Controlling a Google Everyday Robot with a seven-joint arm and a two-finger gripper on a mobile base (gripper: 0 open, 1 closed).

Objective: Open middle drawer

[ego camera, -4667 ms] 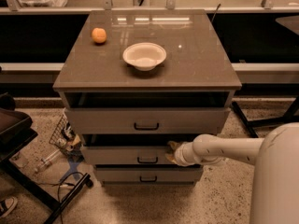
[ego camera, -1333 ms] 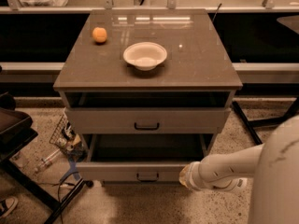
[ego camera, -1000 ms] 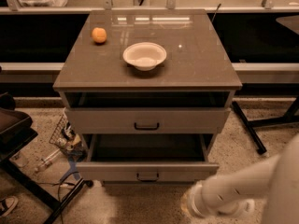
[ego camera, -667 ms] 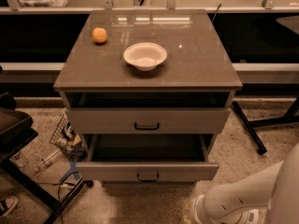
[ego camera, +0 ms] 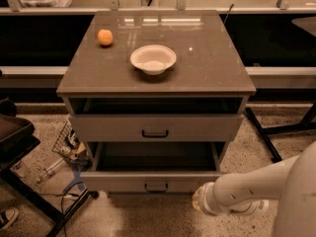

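The middle drawer (ego camera: pixel 123 181) stands pulled far out of the grey-brown cabinet (ego camera: pixel 207 68). Its dark inside is open to view and its thin black bar handle (ego camera: pixel 155 186) is free. Above it, the top drawer (ego camera: pixel 113 127) with a squarer handle (ego camera: pixel 155 133) sits slightly out. The lowest drawer is hidden under the open one. My gripper (ego camera: pixel 198 201) is at the end of the white arm at the lower right, in front of the drawer's right corner and apart from the handle. It holds nothing that I can see.
A white bowl (ego camera: pixel 153 58) and an orange fruit (ego camera: pixel 104 37) sit on the cabinet top. A black stand (ego camera: pixel 17 142) and a wire basket with clutter (ego camera: pixel 69 144) are on the floor at left. Black stand legs (ego camera: pixel 264 132) are at right.
The middle drawer, nearly shut at first, was pulled out. My gripper then left the handle and drew back and to the right. The drawer has stayed open.
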